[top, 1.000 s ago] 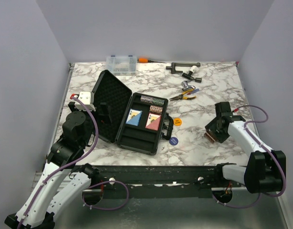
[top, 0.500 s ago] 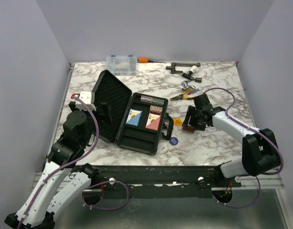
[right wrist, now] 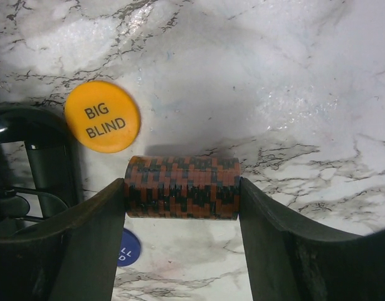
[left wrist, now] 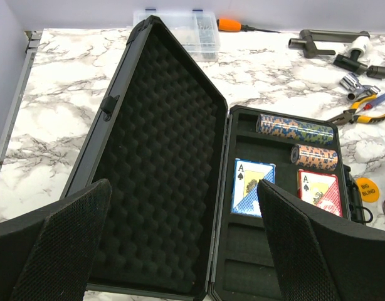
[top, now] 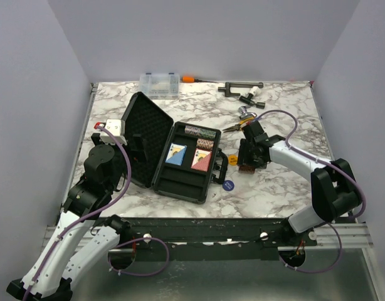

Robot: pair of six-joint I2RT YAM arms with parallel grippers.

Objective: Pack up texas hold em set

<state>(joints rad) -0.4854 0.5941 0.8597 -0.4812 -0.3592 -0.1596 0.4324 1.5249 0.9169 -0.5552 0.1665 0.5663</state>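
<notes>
Right gripper [right wrist: 182, 210]: fingers clamped on the flat ends of a red-and-black chip roll [right wrist: 182, 187]. The roll lies crosswise between them and, judging by the shadow beneath, is lifted off the marble table [top: 293, 113].

Just past the roll is the orange BIG BLIND disc [right wrist: 102, 116]. By my left finger is the blue disc [right wrist: 131, 248]. Both lie loose beside the case handle [right wrist: 45, 164].

Left gripper [left wrist: 183, 213]: fingers spread wide, holding nothing, over the open case [left wrist: 156, 150] lid.

Progress, my estimate: roughly halfway.
- Stowed: blue deck [left wrist: 253, 187], red deck [left wrist: 318, 191], three stowed rolls [left wrist: 295, 128].
- Left: this roll, both discs, closing the lid.

The case sits just to my right gripper's left.
</notes>
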